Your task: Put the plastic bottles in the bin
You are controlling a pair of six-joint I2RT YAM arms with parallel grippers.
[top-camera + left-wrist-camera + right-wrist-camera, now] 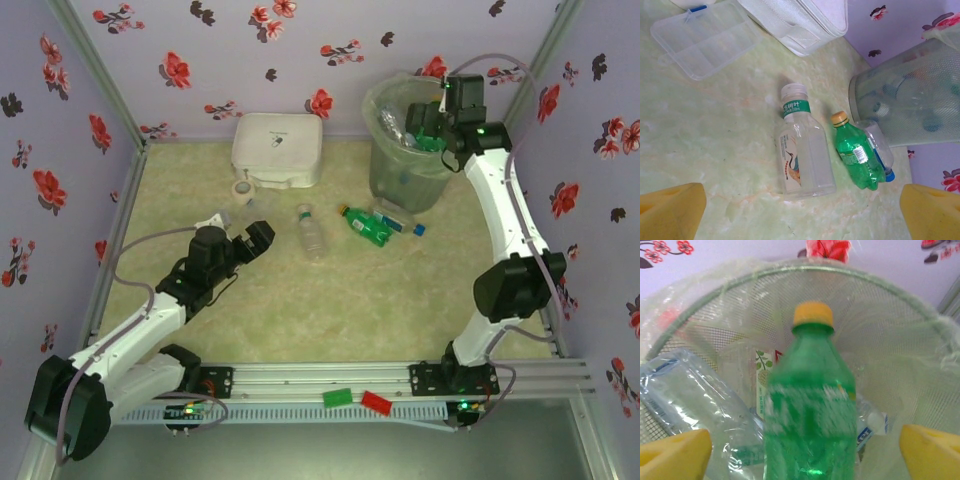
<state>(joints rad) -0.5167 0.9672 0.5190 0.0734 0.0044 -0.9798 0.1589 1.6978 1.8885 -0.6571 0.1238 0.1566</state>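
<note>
The bin (385,160) is a round grey-green mesh bucket lined with a clear bag, standing at the back right. My right gripper (428,130) hangs over its mouth, open. A green bottle with a yellow cap (810,410) shows blurred between its wide-apart yellow fingers (675,455), touching neither, above several bottles lying in the bin (880,285). On the table in front of the bin (910,100) lie a clear bottle (805,150), a green bottle (857,152) and a clear blue-capped bottle (880,147). My left gripper (802,215) is open, just short of the clear bottle (312,235).
A white rounded square box (278,150) sits at the back wall, with a small tape roll (242,191) in front of it. A clear compartment box (705,40) lies near my left gripper (240,235). Flowered walls close in the table on three sides.
</note>
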